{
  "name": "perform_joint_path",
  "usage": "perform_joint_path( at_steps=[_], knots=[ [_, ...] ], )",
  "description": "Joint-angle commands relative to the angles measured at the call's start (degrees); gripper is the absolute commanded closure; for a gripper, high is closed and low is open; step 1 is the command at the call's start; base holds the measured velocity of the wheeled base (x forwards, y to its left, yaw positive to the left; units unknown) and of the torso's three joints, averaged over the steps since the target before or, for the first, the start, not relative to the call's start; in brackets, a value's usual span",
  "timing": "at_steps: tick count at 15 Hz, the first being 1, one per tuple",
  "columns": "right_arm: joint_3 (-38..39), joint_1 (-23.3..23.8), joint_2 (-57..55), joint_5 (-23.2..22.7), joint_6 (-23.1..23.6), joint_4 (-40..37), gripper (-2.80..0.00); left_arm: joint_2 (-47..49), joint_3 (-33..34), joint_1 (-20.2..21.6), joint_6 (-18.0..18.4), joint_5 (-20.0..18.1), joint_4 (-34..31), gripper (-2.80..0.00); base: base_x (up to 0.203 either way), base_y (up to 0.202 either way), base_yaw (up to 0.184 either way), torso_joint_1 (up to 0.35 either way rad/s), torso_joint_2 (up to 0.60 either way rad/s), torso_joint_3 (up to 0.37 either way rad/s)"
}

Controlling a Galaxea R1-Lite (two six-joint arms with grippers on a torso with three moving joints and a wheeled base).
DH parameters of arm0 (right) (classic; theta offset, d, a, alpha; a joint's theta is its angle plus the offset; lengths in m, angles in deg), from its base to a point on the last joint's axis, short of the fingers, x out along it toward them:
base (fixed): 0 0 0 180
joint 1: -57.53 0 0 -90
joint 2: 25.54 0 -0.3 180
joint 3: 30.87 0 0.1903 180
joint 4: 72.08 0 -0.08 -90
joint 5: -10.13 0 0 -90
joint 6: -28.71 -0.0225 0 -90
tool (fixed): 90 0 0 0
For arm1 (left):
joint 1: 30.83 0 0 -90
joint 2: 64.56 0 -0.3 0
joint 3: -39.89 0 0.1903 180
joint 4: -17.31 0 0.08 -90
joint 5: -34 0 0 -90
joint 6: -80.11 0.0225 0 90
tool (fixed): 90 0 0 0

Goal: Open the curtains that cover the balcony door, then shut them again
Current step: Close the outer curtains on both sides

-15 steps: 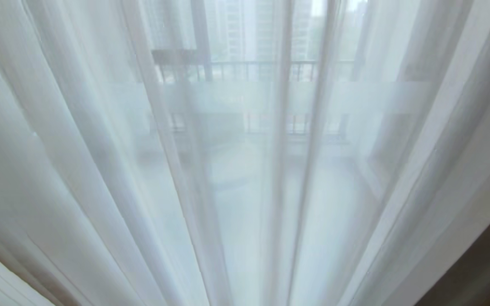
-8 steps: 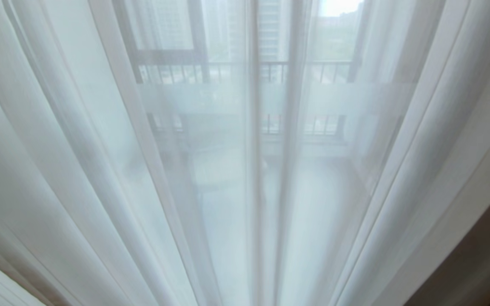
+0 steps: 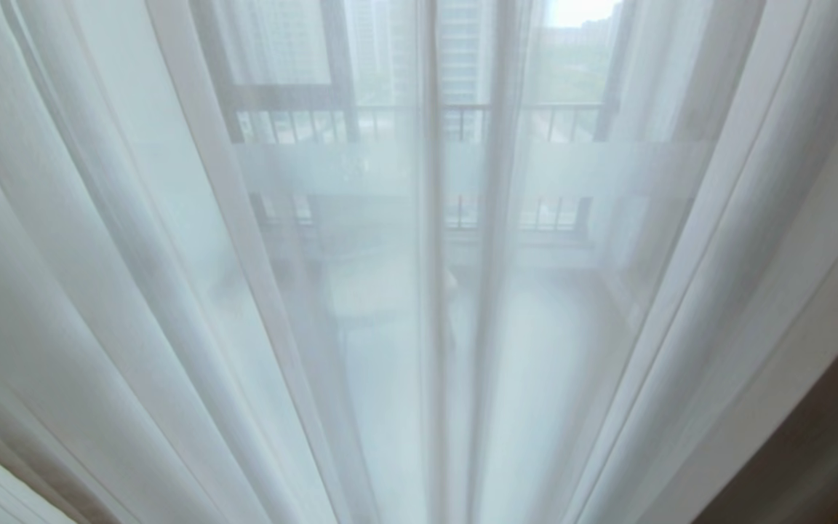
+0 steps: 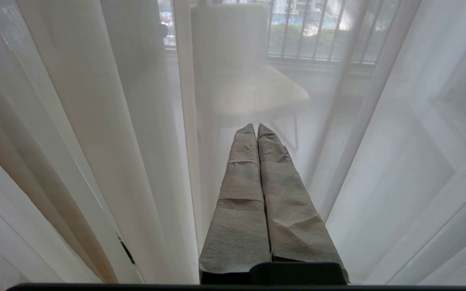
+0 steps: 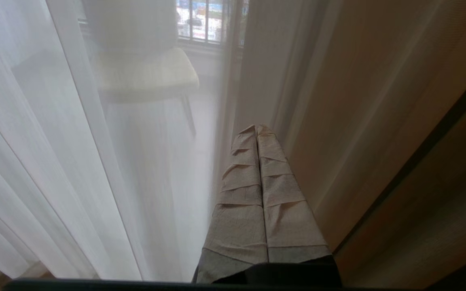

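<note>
Thin translucent white sheer curtains hang drawn across the black-framed glass balcony door, their folds settled after moving. Left tool and right tool sit pressed shut, empty, near the folds.

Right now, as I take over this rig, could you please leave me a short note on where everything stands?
Left claw: shut, empty, pointing at the sheers, not gripping them.
Right claw: shut, empty, near where the sheers meet the drape.
Neither arm shows in the head view.
Sheers hang drawn across the whole head view; the balcony door's frosted band and the railing show only through them. A chair stands on the balcony beyond.
Done: I cannot tell from here whether the curtains were ever opened.
Left: if not, pull them aside, then draw them shut again.
</note>
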State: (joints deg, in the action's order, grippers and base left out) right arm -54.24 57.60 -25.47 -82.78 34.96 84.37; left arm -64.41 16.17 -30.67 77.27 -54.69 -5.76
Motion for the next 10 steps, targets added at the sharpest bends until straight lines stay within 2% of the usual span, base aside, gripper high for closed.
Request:
perform_joint_path(
  at_steps=[1, 6, 10],
  knots=[
    [0.0, 0.0, -0.1, -0.1, 0.1, 0.0, 0.00, -0.1, 0.0, 0.0, -0.1, 0.0, 0.0, 0.00, 0.000, 0.000, 0.000, 0.000, 0.00, 0.000],
    [0.0, 0.0, -0.1, -0.1, 0.0, 0.0, 0.00, -0.1, 0.0, 0.0, -0.1, 0.0, 0.0, 0.00, 0.000, 0.000, 0.000, 0.000, 0.00, 0.000],
    [0.0, 0.0, -0.1, 0.0, 2.3, 0.2, 0.00, -0.1, 0.0, 0.0, -0.1, 0.0, 0.0, 0.00, 0.000, 0.000, 0.000, 0.000, 0.00, 0.000]
  ],
)
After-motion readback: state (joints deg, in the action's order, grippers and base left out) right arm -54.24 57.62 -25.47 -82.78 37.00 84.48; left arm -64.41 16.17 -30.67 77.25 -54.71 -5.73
